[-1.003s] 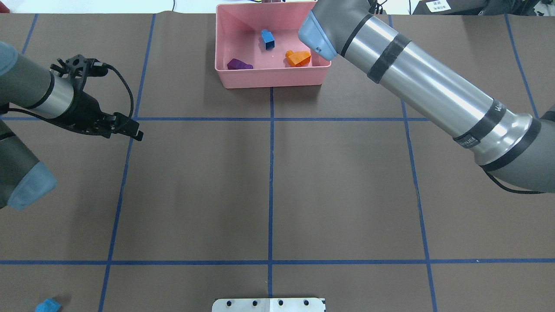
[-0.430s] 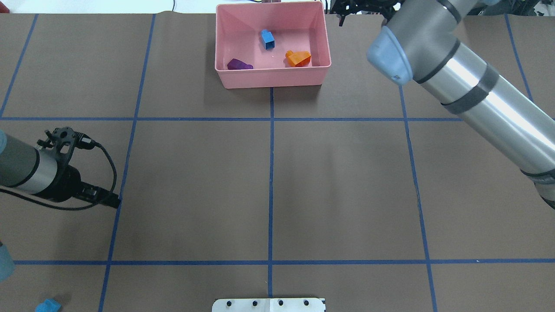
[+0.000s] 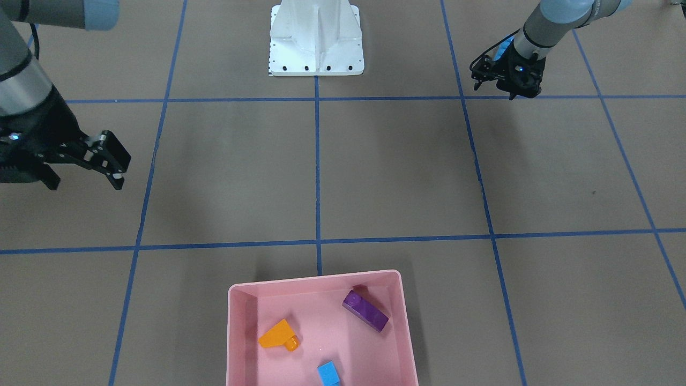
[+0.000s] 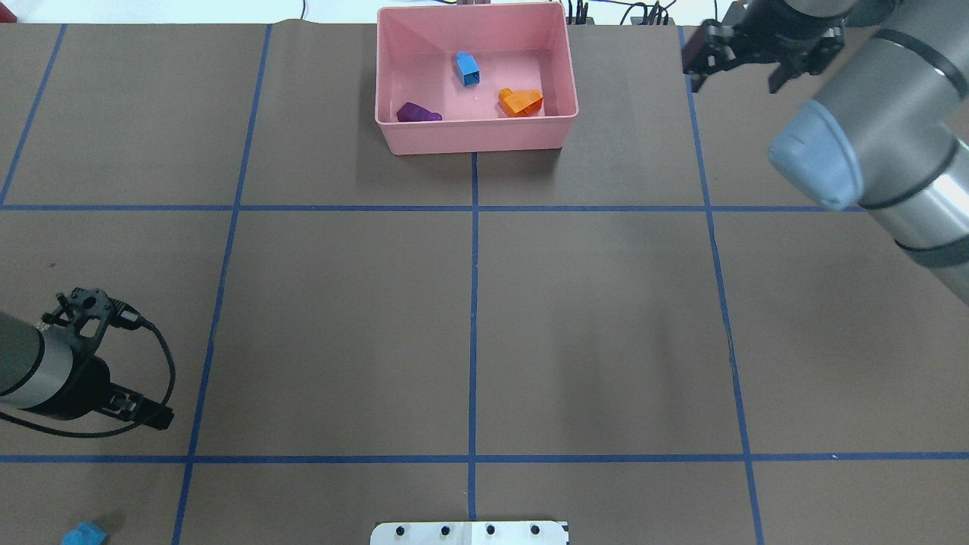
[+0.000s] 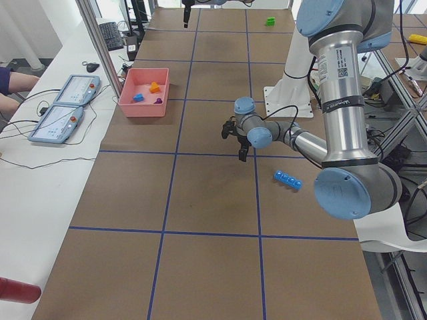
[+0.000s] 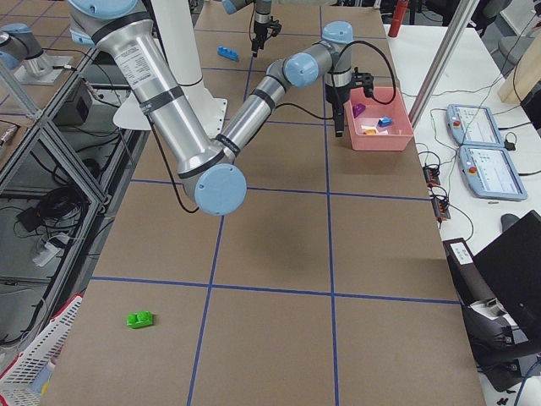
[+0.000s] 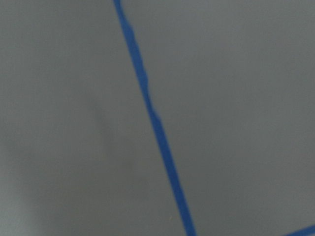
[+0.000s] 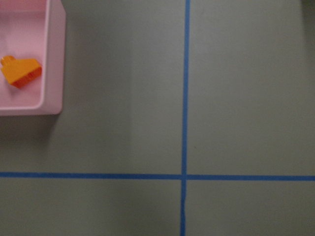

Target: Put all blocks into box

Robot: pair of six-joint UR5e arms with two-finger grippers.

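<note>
Both arms have shifted since the earlier overhead frames: the right hand [image 4: 736, 70] has swung clear of the pink box [image 4: 477, 138] and now sits to its right, and the left hand [image 4: 160, 417] has drawn nearer the long blue block [image 4: 83, 535] at the near left corner of the worktop [image 4: 590, 318]

Overhead view: the box holds the small blue block [image 4: 468, 68], the purple block [image 4: 418, 113] and the orange block [image 4: 521, 101]

Front view: the right hand has its fingers spread wide and holds nothing. The left hand partly hides the long blue block, and is wide open

Left side view: the long blue block lies on the worktop near the left hand. A green block [image 5: 270, 21] lies at the far end, well apart from the box

Right wrist view: one corner of the box, with the orange block inside

Left wrist view: only a blurred blue tape line [image 7: 152, 118]
</note>
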